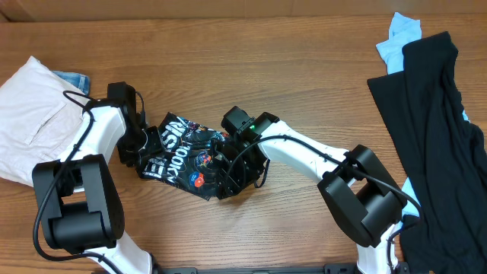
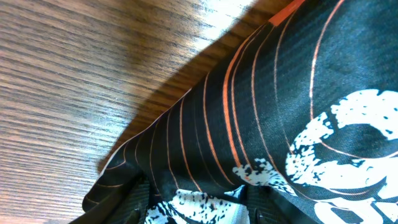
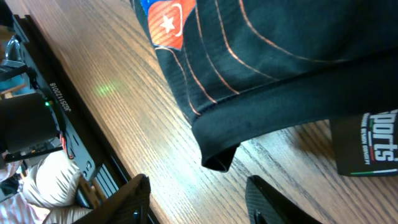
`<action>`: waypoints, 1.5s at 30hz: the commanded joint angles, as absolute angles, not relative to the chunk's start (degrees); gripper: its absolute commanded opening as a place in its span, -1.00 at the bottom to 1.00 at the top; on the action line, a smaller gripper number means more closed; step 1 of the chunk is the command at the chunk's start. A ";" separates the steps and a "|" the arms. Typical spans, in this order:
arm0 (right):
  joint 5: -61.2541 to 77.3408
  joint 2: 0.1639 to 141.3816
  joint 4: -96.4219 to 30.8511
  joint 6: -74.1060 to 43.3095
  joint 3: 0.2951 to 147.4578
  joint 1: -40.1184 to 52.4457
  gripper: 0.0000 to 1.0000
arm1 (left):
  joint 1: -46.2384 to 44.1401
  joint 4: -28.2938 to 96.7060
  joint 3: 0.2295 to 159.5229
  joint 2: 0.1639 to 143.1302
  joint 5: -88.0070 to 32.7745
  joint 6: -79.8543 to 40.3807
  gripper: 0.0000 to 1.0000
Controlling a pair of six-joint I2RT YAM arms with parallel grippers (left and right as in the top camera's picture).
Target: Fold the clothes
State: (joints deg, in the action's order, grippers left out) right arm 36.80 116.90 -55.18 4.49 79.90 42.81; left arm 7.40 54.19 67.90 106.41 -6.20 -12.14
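The clothes in play are a black jersey shirt (image 1: 183, 156) with white lettering and orange logos, lying bunched on the wooden table left of centre. My left gripper (image 1: 146, 148) is at its left edge. In the left wrist view its fingers stand apart, and a fold of the shirt (image 2: 273, 106) with thin orange lines fills the gap between them (image 2: 202, 205). My right gripper (image 1: 232, 179) is at the shirt's right front edge. It is open over bare wood (image 3: 199, 193), and the shirt's hem corner (image 3: 217, 158) lies just beyond the fingertips, apart from them.
A pale beige garment (image 1: 30, 114) lies at the far left with a bit of blue denim (image 1: 72, 78) behind it. A long black garment (image 1: 437, 129) and a light blue one (image 1: 399, 38) lie at the right. A black rail (image 3: 56, 118) runs along the table's front edge.
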 commanded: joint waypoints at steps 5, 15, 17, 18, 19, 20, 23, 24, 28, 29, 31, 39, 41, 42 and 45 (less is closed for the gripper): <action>25.91 115.59 -55.22 -0.71 80.77 42.35 -0.05 | 7.51 54.43 67.66 105.65 -5.76 -13.87 -0.17; 12.47 106.41 -55.37 -7.09 80.75 34.81 -0.08 | 7.53 67.31 67.66 105.62 0.67 -31.48 -0.37; 12.47 106.39 -55.75 -7.11 80.75 33.89 -0.07 | 7.53 67.51 67.66 105.62 0.64 -31.48 -0.14; 12.47 106.39 -55.94 -7.11 80.75 33.61 -0.07 | 7.53 67.51 67.66 105.60 0.64 -31.48 -0.01; 12.47 106.39 -56.14 -7.09 80.75 33.43 -0.07 | 7.53 67.46 67.66 105.49 0.69 -31.48 0.00; 12.47 106.39 -56.21 -7.09 80.75 33.39 -0.07 | 7.55 67.42 67.68 105.34 1.10 -31.53 0.01; 12.47 106.39 -56.07 -7.09 80.75 33.39 -0.07 | 7.53 67.33 69.19 104.05 4.16 -31.44 0.05; 12.47 106.39 -56.07 -7.09 80.75 33.39 -0.07 | 7.53 67.33 70.06 103.55 4.54 -31.20 0.07; 12.45 106.39 -55.83 -7.11 80.75 33.34 -0.05 | 7.51 65.98 75.40 100.92 4.47 -27.00 0.25; 12.45 106.39 -55.75 -7.11 80.75 33.34 -0.05 | 7.35 65.60 76.20 100.57 4.47 -26.24 0.27; 12.47 106.39 -55.72 -7.14 80.75 33.34 -0.05 | 7.07 64.42 77.47 100.27 4.23 -24.10 0.37; 17.67 106.39 -56.01 -5.87 80.75 33.36 0.02 | 7.05 56.03 77.80 100.33 -7.51 -6.96 0.64; 27.09 106.39 -57.60 -2.76 80.75 33.65 0.03 | 7.05 52.88 77.80 100.38 -6.72 -6.13 0.70; 28.49 106.41 -58.33 -2.79 80.75 33.87 0.03 | 7.05 51.48 77.80 100.38 -6.72 -6.15 0.71; 29.65 106.41 -61.08 -2.76 80.75 35.81 0.03 | 7.05 46.15 77.80 100.71 -6.68 -6.20 0.63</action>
State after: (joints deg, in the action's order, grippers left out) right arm 23.44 107.53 -59.68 -4.36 79.90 33.85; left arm 7.22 49.71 77.01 101.14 -5.19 -9.28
